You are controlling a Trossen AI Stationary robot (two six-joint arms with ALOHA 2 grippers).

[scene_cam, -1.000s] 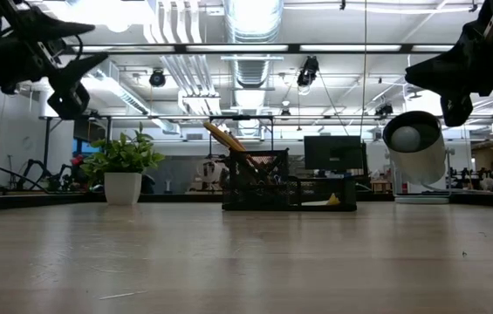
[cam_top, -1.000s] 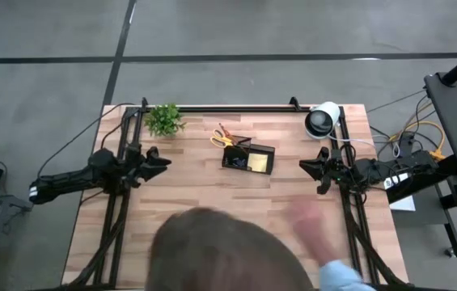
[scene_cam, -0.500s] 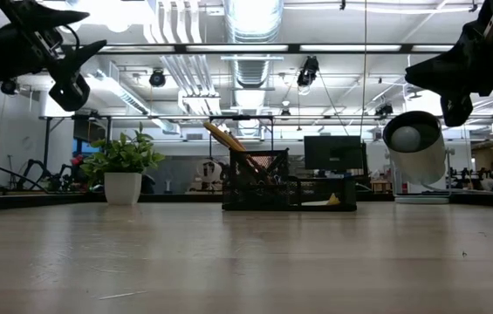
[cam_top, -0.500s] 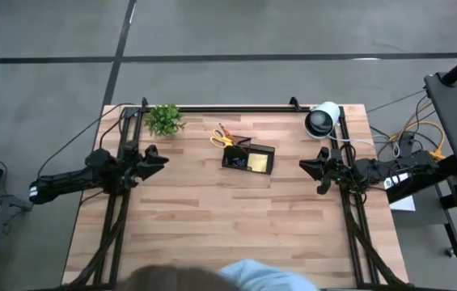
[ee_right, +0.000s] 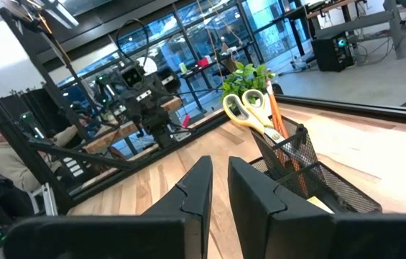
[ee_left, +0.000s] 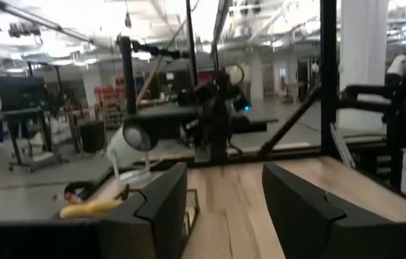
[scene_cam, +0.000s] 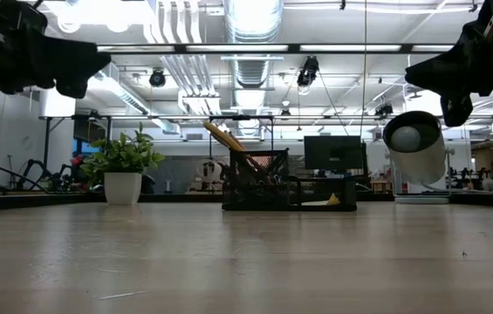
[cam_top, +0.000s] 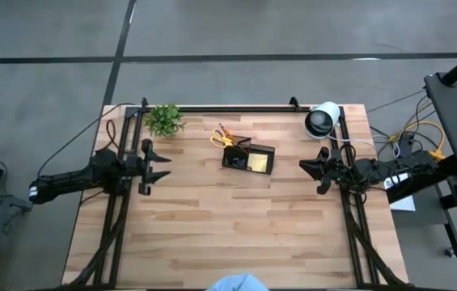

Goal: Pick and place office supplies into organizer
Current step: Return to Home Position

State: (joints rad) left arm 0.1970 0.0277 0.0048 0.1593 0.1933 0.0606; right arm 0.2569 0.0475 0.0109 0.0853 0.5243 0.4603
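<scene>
Organizer mid-table btwn tools, left tool spread, right tool pressed together (both empty)

We see the small black wire-mesh rectangular organizer standing upright near the far middle of the desk. Yellow-handled scissors and orange pencils lean out of its taller compartment; a square yellow sticky-note pad lies in its lower one.

front table bare | back blocked: organizer, plant, lamp
</scene>
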